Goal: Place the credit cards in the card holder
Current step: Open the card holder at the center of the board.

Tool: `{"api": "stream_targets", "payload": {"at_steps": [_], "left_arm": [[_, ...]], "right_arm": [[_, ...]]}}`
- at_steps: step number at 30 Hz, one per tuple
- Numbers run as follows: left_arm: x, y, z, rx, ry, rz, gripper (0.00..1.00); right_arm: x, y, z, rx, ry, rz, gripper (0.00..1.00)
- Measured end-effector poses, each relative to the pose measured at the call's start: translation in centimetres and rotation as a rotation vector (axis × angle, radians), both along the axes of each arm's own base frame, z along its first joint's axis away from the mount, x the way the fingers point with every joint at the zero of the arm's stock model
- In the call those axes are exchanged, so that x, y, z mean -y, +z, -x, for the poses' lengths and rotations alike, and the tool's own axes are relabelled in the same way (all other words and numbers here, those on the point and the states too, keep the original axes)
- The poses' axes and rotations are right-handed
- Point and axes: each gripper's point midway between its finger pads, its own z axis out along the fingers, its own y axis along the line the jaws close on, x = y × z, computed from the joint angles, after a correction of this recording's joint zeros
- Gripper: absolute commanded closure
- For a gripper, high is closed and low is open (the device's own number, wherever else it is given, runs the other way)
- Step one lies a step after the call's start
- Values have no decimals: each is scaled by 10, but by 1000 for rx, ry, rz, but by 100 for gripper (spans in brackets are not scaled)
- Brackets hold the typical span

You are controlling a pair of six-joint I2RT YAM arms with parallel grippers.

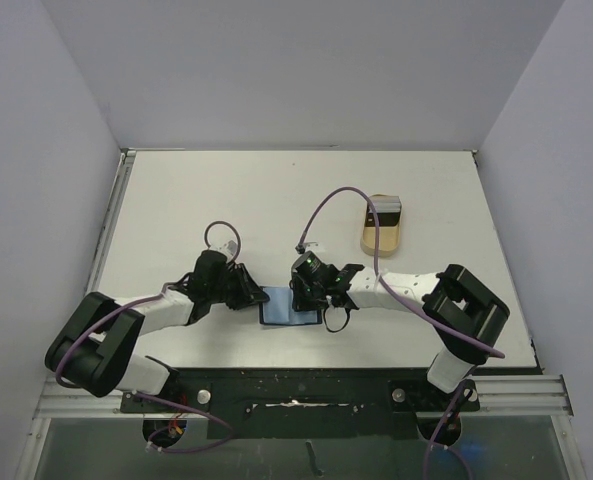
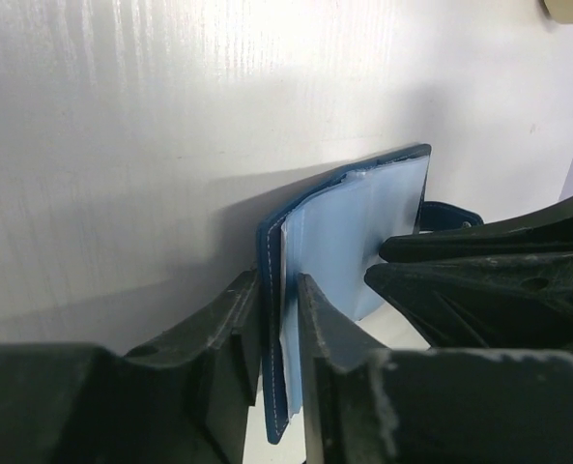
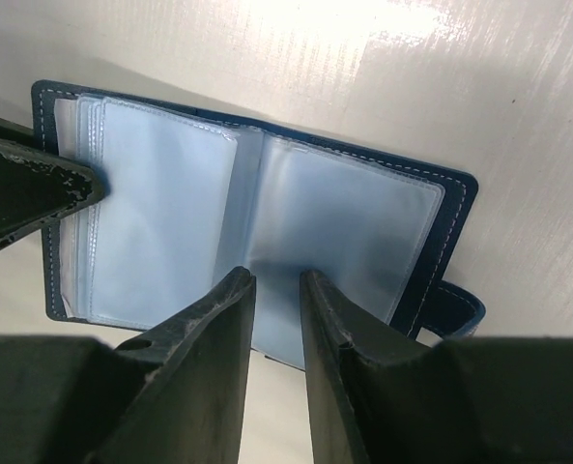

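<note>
- Card holder (image 1: 279, 308) lies open on the surface (image 1: 226, 200) close to the near edge, between your two arms; its lighter blue inside faces up and the clear sleeves (image 3: 160, 193) are exposed.
- Left pincer (image 2: 278, 290) is clenched on the card holder's outer edge, one finger on each side of the cover and its sleeve stack; that hold is on a thin margin, so a sideways tug could let the cover slip out and the book fold shut.
- Right pincer (image 3: 276, 290) stands over the inside near the spine, jaws nearly together with a narrow gap; you cannot tell whether it pinches a sleeve or merely presses down; no card shows between its fingers.
- If a sleeve is caught there, lifting away could drag the whole card holder against the left grip and crease the plastic; ease off gently.
- Strap tab (image 3: 455, 309) sticks out at the far-right cover edge; a passing finger could snag it and turn the card holder.
- Dish (image 1: 376, 240) sits well apart toward the far right; the credit cards (image 1: 387, 209) seem to rest in it, though they are too small to count.
- Fetching one leaves only the left pincer holding; the free half may spring closed, and a card corner may catch on a limp sleeve mouth.
</note>
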Motion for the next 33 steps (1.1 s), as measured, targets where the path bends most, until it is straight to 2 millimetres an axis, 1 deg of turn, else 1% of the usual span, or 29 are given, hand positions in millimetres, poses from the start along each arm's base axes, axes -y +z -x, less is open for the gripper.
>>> {"api": "stream_targets", "payload": {"at_steps": [3,9,11,15,19,22,25,27,28,30,33], "left_arm": [[0,2,-3,4,-1,-16,86],[-2,7,-6,16,3,-47,86],[-3,7,-6,21,2,-54,90],[-2,9,-5,25,-10,-47,100],[4,17,-4,40,-32,-11,100],[9,27,-3,57,-53,24,100],[12,35,-2,70,-69,48,100],[14,39,0,74,-81,62,100],[14,40,1,75,-85,65,100],[15,41,2,76,-94,72,100],[15,43,4,77,-101,76,100]], "right_arm": [[2,-1,-1,4,-7,10,72],[5,-1,-3,13,-16,23,73],[5,-1,-3,15,-18,23,73],[5,0,-3,17,-15,25,71],[8,4,-5,35,7,44,67],[9,20,-11,84,30,35,64],[7,47,-25,159,53,1,63],[9,70,-40,226,59,-25,61],[13,80,-49,259,56,-34,60],[27,101,-70,330,39,-41,58],[57,122,-103,422,11,0,58]]}}
